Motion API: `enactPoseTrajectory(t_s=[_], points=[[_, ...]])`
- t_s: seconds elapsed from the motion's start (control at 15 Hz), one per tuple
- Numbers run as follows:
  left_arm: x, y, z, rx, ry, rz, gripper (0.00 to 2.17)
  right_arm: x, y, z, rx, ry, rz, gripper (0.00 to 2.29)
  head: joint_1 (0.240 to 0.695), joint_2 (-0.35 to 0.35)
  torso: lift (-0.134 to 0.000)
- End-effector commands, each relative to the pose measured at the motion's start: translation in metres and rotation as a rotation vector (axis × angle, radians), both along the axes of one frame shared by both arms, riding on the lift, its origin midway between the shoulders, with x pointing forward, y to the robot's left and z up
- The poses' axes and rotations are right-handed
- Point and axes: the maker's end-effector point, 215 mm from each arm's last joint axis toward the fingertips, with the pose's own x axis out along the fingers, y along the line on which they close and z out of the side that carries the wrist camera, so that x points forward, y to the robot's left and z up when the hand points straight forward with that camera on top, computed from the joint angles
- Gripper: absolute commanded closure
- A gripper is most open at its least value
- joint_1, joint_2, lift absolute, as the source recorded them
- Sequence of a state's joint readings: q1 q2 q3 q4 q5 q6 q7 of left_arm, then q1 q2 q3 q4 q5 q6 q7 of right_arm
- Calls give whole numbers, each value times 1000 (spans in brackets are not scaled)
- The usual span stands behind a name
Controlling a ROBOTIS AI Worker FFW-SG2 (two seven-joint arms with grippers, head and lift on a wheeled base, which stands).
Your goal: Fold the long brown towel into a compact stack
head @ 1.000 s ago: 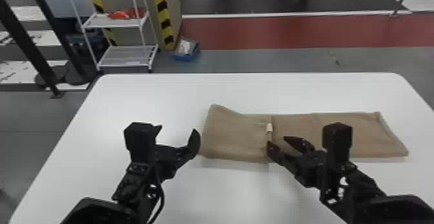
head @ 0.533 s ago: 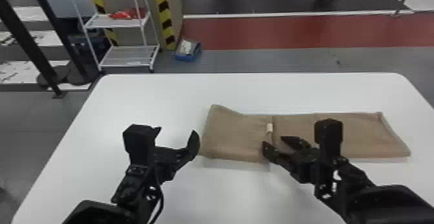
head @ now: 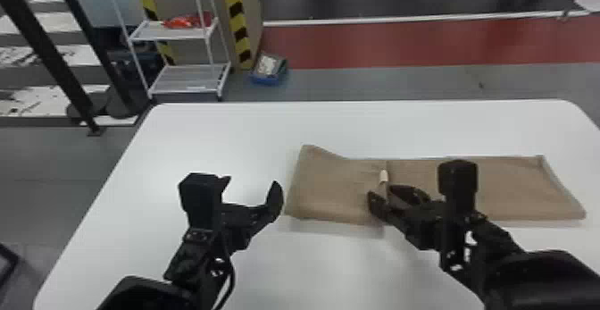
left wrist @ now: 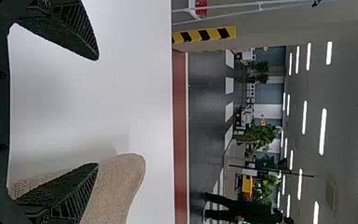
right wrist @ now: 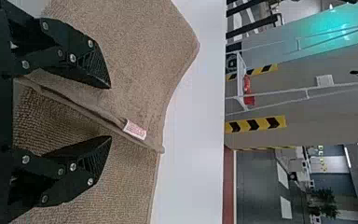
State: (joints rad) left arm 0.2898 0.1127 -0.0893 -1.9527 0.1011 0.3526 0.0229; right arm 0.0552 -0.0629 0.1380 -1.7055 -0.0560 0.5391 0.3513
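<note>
The long brown cloth towel [head: 330,188] lies across the right part of the white, round-cornered counter [head: 379,126], its left portion folded over, with a small white fabric tag [head: 383,176] at the hem. The black right end effector [head: 381,191] has its fingers apart around that hem. The black left end effector [head: 252,182], fingers wide apart, is near the towel's left end

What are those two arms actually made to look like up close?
Both arms are black and jointed, with a boxy black block near each tool. The left tool and right tool have tapering, ribbed fingers; silvery round fasteners dot the right one's.
</note>
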Motion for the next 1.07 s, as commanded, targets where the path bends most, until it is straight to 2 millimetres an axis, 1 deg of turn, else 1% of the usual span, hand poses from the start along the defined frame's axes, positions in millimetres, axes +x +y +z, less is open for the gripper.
enactPoseTrajectory(t_s=[0.0,0.27,0.33,0.4,0.6,0.8,0.93,1.0], points=[[0,1,-1,1,1,2,66,1,0,-2,-3,4,1,620,695,109,-125],[0,1,-2,1,3,2,66,1,0,0,3,-1,1,751,695,109,-125],[0,1,-2,1,3,2,66,0,1,0,4,-3,3,940,695,110,-125],[0,1,-2,1,3,2,66,0,1,0,5,-2,3,971,695,110,-125],[-2,11,-2,2,4,19,66,-1,1,-1,6,-1,3,974,695,113,-125],[-5,11,-3,1,7,19,66,-3,3,9,12,-29,4,974,695,123,-125],[-7,13,-3,2,8,21,66,-4,3,18,17,-46,6,1146,695,124,-125],[-8,14,-1,2,5,23,66,-4,2,22,21,-53,4,1146,695,125,-125]])
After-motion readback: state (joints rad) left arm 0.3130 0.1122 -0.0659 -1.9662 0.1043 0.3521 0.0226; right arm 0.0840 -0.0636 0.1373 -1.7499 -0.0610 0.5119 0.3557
